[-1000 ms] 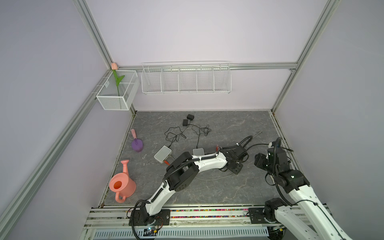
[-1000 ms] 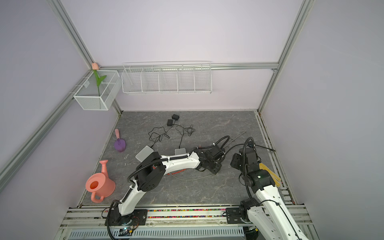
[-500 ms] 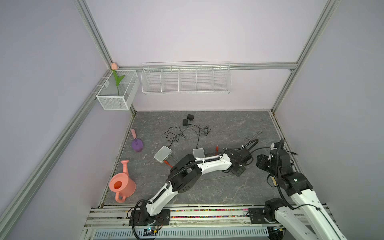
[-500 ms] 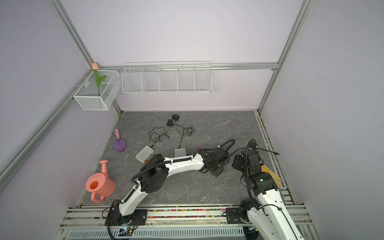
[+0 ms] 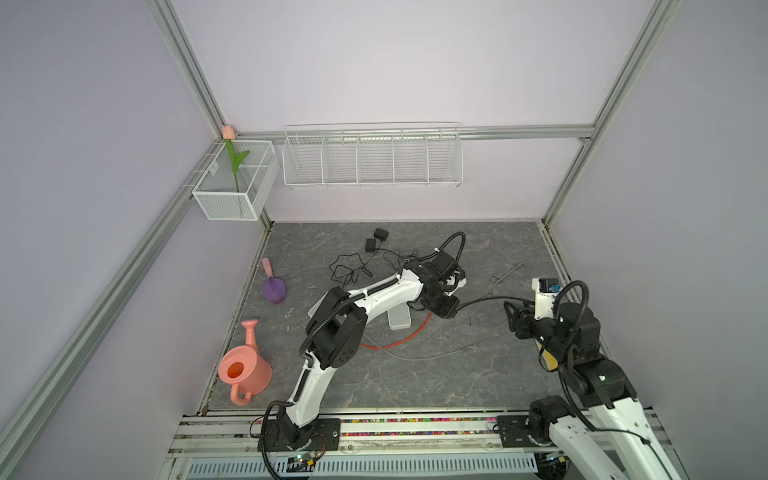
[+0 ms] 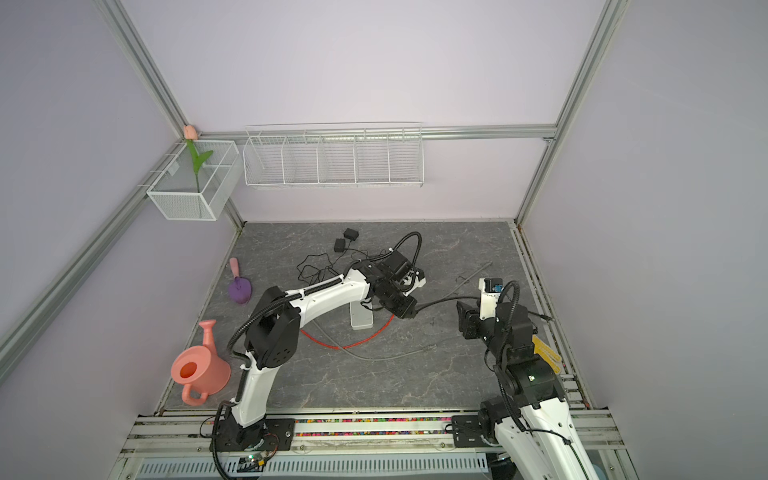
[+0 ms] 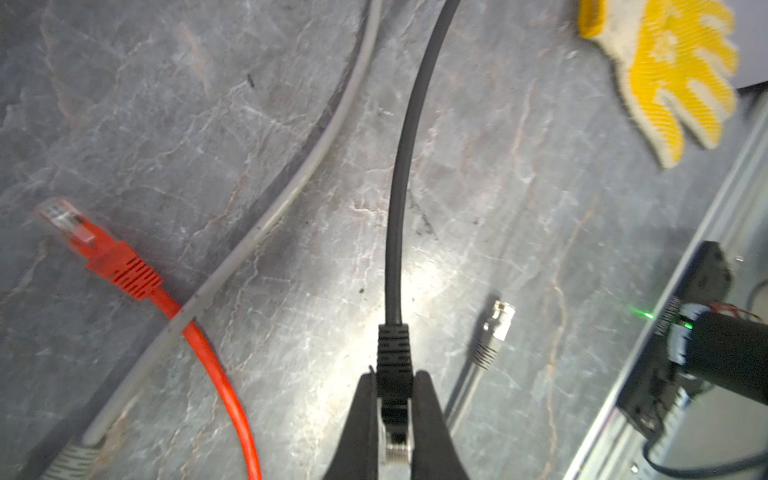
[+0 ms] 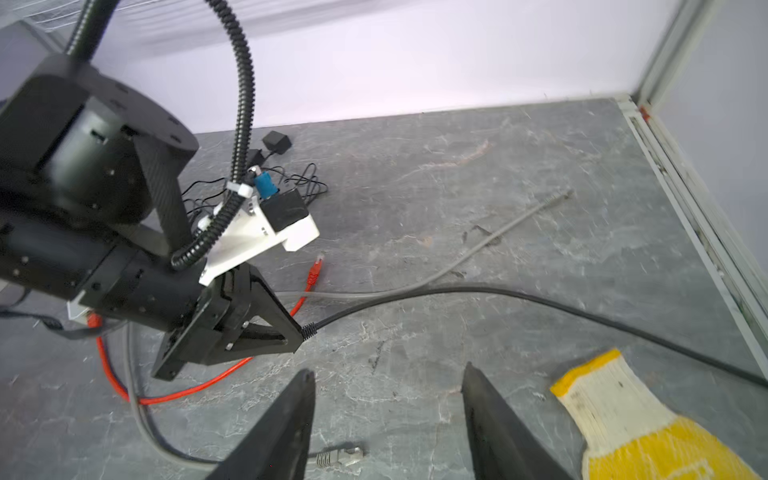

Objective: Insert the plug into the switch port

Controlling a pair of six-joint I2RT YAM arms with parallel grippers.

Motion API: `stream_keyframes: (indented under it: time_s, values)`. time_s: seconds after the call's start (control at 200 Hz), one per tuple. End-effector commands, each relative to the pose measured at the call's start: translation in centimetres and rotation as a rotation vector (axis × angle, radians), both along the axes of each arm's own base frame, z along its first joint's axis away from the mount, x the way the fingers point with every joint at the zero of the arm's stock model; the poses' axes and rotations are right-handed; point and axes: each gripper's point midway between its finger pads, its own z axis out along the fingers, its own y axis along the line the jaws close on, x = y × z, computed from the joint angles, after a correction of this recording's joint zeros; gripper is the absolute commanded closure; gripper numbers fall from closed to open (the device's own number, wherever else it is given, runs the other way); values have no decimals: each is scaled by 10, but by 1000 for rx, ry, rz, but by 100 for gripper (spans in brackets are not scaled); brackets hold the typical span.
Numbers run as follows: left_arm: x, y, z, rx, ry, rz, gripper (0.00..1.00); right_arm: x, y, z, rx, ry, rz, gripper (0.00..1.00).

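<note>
Fingers (image 7: 360, 415) of the left gripper (image 7: 395, 376) are clamped on the black network plug (image 7: 393, 349) in the left wrist view, with a red plug (image 7: 99, 253) and a gray plug (image 7: 496, 328) lying either side on the tabletop (image 7: 519, 199). Right wrist view shows the right gripper (image 8: 388, 372) with its fingers (image 8: 286, 424) apart and empty. In both top views the held plug sits near the white switch (image 5: 400, 321) (image 6: 360, 320), apart from it.

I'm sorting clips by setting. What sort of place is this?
Most likely a lab robot test cell, not a home: a left arm and right arm mounted on a front rail, walls in aluminium framing, and staged props, a pink watering can and a red network cable, on the grey tabletop.
</note>
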Motion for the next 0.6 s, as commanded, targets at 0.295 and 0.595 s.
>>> stream_keyframes:
  time_s: [0.295,0.595]
  values:
    - [-86,24,45,-252,397,-197,93,-37,95,24,-496,-231,612,35]
    - [-97,31,81,-480,548,-119,93,-84,105,-8,-984,-242,864,32]
